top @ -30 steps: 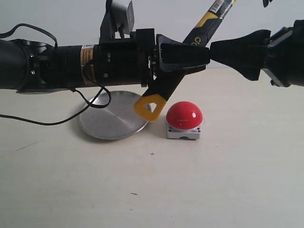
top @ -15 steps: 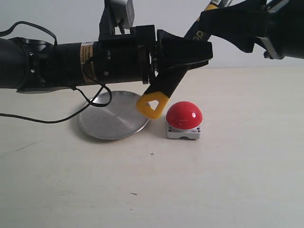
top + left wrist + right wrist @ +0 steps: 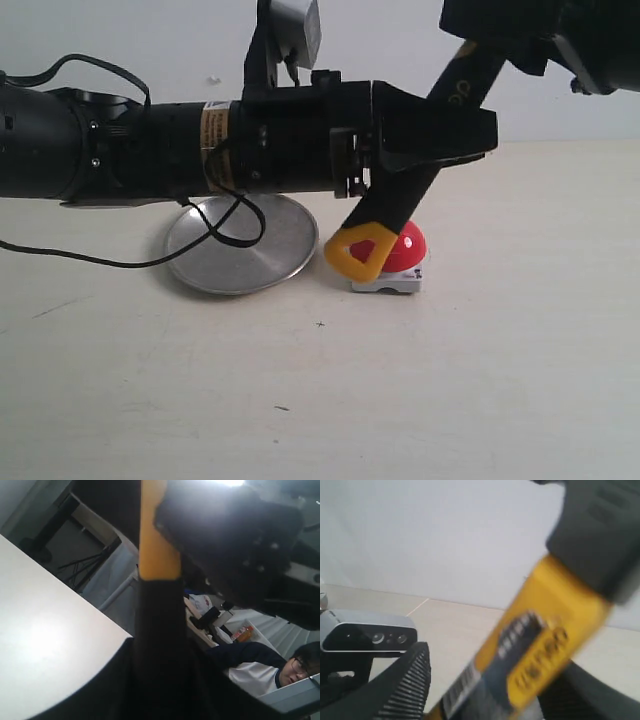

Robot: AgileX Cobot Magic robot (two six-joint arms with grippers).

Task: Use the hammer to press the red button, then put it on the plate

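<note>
My left gripper (image 3: pixel 430 130) reaches in level from the left and is shut on the black lower handle of the hammer (image 3: pixel 397 205). The hammer slants up to the right; its head is out of view. Its yellow looped end (image 3: pixel 360 250) hangs in front of the red button (image 3: pixel 409 244), hiding the button's left half. The plate (image 3: pixel 235 255) lies left of the button, under my left arm. My right gripper (image 3: pixel 492 38) sits at the top right, open around the upper handle (image 3: pixel 540 650); table shows between one ribbed finger (image 3: pixel 405 685) and the blurred handle.
A black cable (image 3: pixel 228 222) loops down from the left arm over the plate's rim. The button stands on a square grey base (image 3: pixel 390 284). Pale table (image 3: pixel 450 380) stretches in front. The left arm's wrist camera (image 3: pixel 367 636) appears in the right wrist view.
My left gripper has carried the hammer to the right, so the yellow loop now overlaps the button. My right gripper has risen from beside the left one to the upper handle.
</note>
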